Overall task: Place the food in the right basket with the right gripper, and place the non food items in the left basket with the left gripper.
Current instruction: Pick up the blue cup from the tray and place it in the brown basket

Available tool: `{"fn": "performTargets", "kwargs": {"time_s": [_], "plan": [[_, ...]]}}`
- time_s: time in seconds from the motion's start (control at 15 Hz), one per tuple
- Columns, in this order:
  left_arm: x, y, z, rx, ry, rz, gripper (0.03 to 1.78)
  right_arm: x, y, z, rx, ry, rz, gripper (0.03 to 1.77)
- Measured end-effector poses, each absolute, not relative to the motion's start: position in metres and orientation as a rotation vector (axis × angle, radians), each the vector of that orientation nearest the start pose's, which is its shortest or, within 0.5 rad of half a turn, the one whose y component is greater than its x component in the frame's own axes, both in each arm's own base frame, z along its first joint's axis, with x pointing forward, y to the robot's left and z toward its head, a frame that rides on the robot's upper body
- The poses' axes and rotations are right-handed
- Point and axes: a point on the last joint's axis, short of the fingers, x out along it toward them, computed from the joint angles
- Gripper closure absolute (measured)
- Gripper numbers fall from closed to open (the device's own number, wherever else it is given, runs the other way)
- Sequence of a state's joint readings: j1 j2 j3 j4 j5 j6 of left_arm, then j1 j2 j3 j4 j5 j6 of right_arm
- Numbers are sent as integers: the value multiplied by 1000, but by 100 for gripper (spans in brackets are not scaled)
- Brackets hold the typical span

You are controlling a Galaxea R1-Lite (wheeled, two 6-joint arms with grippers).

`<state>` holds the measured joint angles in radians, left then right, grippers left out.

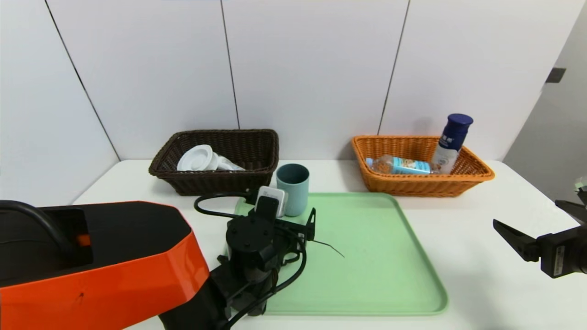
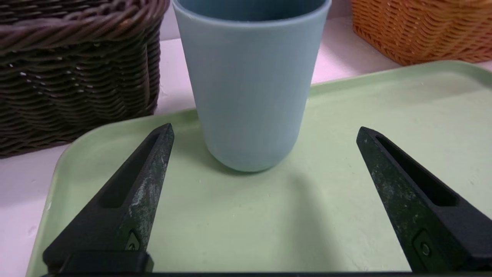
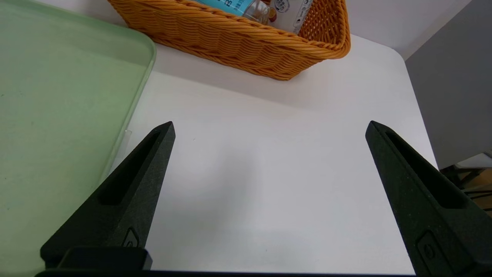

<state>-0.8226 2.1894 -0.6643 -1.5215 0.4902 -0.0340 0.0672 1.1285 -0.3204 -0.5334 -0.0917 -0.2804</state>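
**A:** White wall panels stand behind a white counter [image 1: 481, 275]. What is the biggest thing on it?

**B:** The pale green tray [image 1: 367, 256], lying flat in the middle. Behind it, against the wall, sit two wicker baskets well apart: the dark brown left basket [image 1: 257, 151] and the orange right basket [image 1: 412, 183].

**A:** And what is in them?

**B:** In the right basket, the taller white bottle [image 1: 451, 144] with the navy cap leans upright at the basket's right end, and the clear water bottle [image 1: 399, 165] lies on its side beside it. In the left basket, the flat round white case [image 1: 196, 158] is propped on edge, with the slim small white bottle [image 1: 227, 163] lying just beside it.

**A:** Where is the cup?

**B:** The teal-grey cup [image 2: 250, 88] stands upright on the tray's far left corner, near the left basket and not touching it.

**A:** Which arm is at it?

**B:** The left one. The left end effector [image 2: 265, 132] is level over the tray, pointing at the cup, with its fingers [image 2: 153, 169] spread wide apart, one to either side of the cup's base and short of it. Nothing is gripped.

**A:** And the right?

**B:** The right end effector [image 3: 269, 129] hangs over bare counter to the right of the tray, in front of the right basket, fingers likewise wide apart and holding nothing.
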Motion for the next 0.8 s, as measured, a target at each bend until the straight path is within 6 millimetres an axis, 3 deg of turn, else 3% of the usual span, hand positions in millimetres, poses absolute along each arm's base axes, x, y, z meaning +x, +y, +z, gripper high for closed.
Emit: {"fn": "performTargets", "kwargs": {"time_s": [0.8], "plan": [[286,-256,73,-27,-51,-314,12,147,8,163,-299,308,18,9]]}}
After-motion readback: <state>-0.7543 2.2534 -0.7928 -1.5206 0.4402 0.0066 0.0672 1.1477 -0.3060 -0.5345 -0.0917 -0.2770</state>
